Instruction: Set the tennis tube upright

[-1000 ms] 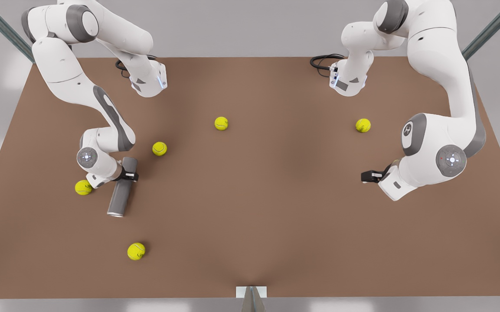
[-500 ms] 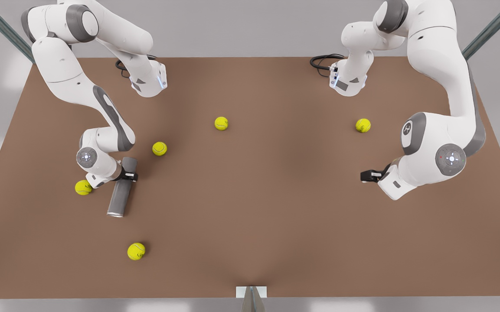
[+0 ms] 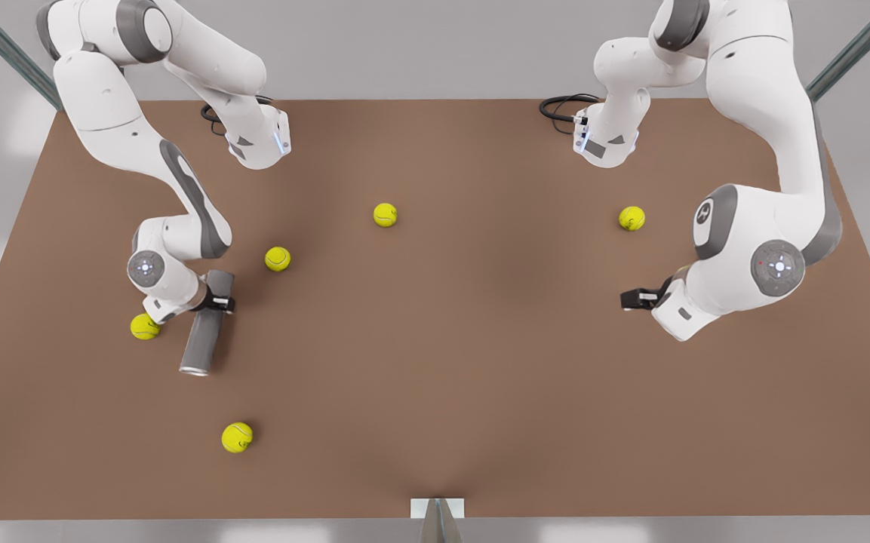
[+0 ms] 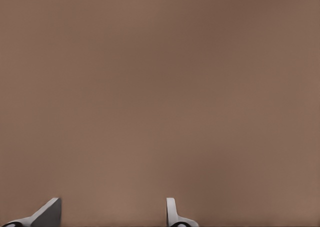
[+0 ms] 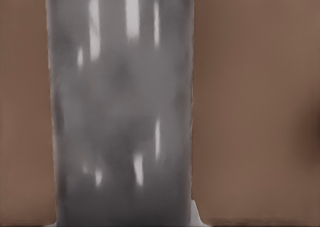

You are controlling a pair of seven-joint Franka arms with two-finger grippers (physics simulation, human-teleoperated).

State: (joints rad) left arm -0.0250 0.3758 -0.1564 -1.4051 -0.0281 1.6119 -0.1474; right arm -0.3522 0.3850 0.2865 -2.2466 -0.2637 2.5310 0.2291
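Observation:
The tennis tube [image 3: 199,343] is a grey cylinder held just above the brown table [image 3: 435,362] at the front view's left, its silvery rim toward the near edge. My right gripper [image 3: 220,303] is shut across the tube's far half. In the right wrist view the tennis tube [image 5: 120,112] stands very close, with bare table on both sides. My left gripper [image 3: 628,299] hovers low at the front view's right. In the left wrist view my left gripper [image 4: 110,217] is open over bare table, with nothing between its fingers [image 4: 171,212].
Several yellow-green tennis balls lie on the table. One ball [image 3: 145,326] sits right beside the right arm's wrist, another ball [image 3: 278,259] just beyond the tube, a third ball [image 3: 237,437] nearer the front edge. Further balls lie mid-table and at the front view's right.
The right gripper and the tube have shifted slightly toward the front view's left, the rim end moving with them. The left arm has drifted a little toward the table's middle and back.

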